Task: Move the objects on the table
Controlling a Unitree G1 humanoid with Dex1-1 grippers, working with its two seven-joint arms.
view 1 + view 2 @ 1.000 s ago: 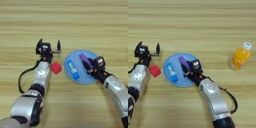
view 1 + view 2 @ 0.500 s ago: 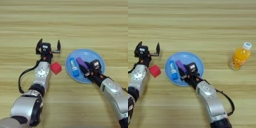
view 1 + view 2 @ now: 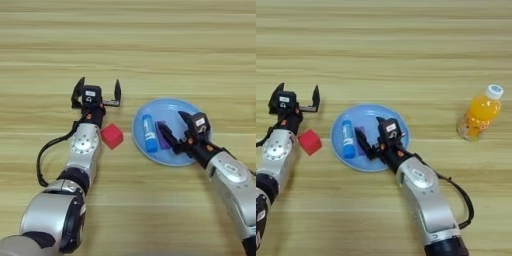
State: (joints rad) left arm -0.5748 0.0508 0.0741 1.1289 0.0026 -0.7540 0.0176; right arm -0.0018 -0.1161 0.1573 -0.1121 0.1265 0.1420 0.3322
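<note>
A red cube (image 3: pixel 111 136) lies on the table (image 3: pixel 125 45) just left of a light-blue plate (image 3: pixel 172 106). On the plate a blue tube with a white label (image 3: pixel 148 132) and a flat purple bar (image 3: pixel 162 134) lie side by side. My right gripper (image 3: pixel 175 128) is over the plate, open, with its nearer finger at the purple bar's right edge and nothing between its fingers. My left gripper (image 3: pixel 98 90) stands open behind the red cube, apart from it.
An orange juice bottle (image 3: pixel 480 113) stands upright to the right of the plate. My left forearm (image 3: pixel 84 145) lies along the cube's left side. My right forearm (image 3: pixel 230 175) reaches in from the lower right.
The purple bar has shifted left on the plate and now lies next to the blue tube. My right gripper rose slightly and opened. The left arm and red cube have stayed put.
</note>
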